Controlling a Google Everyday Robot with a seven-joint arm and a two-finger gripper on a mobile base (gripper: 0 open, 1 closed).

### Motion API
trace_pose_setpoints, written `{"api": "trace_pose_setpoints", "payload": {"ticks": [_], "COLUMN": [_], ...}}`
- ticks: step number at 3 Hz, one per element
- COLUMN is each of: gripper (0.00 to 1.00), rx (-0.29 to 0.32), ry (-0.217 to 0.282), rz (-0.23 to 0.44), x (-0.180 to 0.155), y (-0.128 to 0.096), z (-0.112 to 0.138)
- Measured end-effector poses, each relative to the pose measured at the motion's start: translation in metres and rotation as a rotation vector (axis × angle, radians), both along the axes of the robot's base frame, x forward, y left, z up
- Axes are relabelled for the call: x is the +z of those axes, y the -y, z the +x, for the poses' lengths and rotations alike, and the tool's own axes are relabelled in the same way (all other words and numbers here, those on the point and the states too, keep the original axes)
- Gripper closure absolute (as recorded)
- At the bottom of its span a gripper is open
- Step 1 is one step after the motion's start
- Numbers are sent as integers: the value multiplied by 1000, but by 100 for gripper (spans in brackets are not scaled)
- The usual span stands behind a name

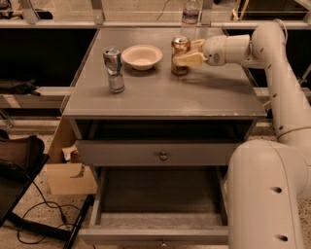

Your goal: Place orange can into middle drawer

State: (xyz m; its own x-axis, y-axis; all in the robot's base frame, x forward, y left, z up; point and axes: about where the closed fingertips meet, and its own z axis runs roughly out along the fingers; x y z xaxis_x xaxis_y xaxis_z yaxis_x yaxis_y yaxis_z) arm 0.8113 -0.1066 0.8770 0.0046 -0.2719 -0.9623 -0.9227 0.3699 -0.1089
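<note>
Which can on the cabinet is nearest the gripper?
The orange can, right of the bowl, between the gripper's fingers; the silver-blue can stands left of the bowl.

Dim, soft overhead light; the middle drawer (160, 192) lies murky. Upper centre, the claw (187, 57) closing on the orange can (180, 45) shadows the table (160, 97) faintly.

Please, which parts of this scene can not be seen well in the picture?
Camera view: the cream gripper, closing on the copper-orange soda can at the table's back, hides its right side.
Clear plastic water bottle: top cut by upper edge.
Open grey middle drawer: right corner behind robot's white body.
</note>
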Motion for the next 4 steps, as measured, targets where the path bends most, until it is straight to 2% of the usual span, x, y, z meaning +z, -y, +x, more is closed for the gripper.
{"api": "trace_pose_setpoints", "payload": {"ticks": [1,2,3,4], "gripper": [88,100,100,100], "rx": [0,0,-2,13], "ry": [0,0,32,79], "rz": [0,0,-49,-89], "x": [0,0,24,64], "y": [0,0,-1,-1], "z": [0,0,-4,-26]}}
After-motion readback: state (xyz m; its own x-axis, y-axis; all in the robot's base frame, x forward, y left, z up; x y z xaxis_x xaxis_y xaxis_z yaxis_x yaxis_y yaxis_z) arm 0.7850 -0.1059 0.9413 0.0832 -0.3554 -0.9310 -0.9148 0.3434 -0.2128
